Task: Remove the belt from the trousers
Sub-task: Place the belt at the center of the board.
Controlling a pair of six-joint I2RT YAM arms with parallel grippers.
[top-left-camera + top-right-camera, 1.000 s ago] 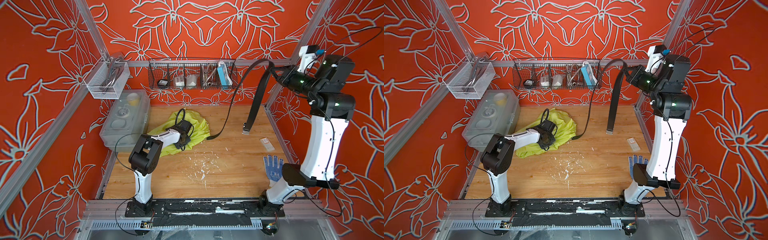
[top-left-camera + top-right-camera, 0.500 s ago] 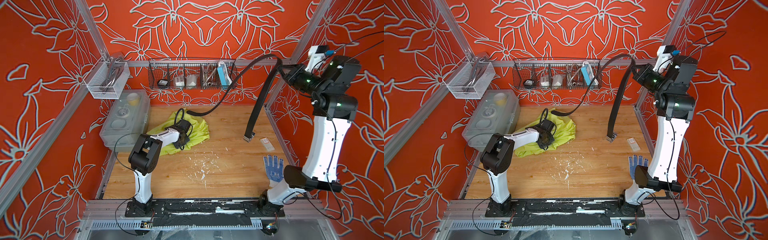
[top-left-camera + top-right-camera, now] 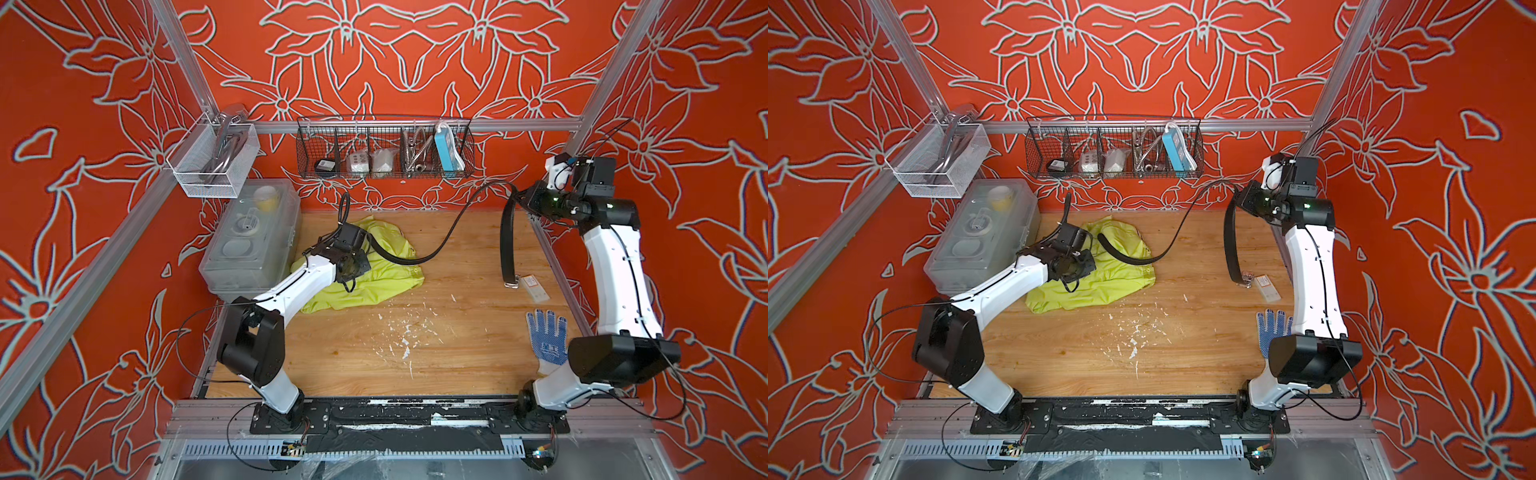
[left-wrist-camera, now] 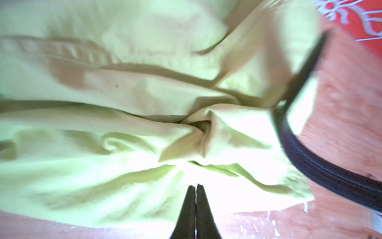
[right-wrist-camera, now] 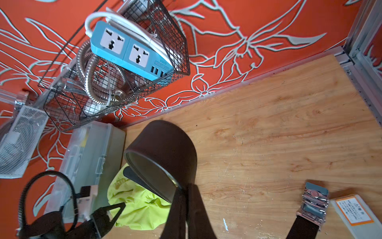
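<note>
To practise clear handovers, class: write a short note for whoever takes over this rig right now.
Right gripper: shut on the belt, raised near the back right corner.
Left gripper: shut, tips against the trousers.
Buckle hangs down to the table; the tail end lies over the trousers.
Done: most of the belt pulled out.
Left: draw the tail clear; whether a loop holds it cannot be told.

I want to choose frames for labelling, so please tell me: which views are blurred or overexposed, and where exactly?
Left wrist view: the trousers are soft with blur, and washed out to white just ahead of the left gripper; the belt smears at its far end. Right wrist view: sharp, with glints on the buckle. Both top views: sharp, evenly lit.
</note>
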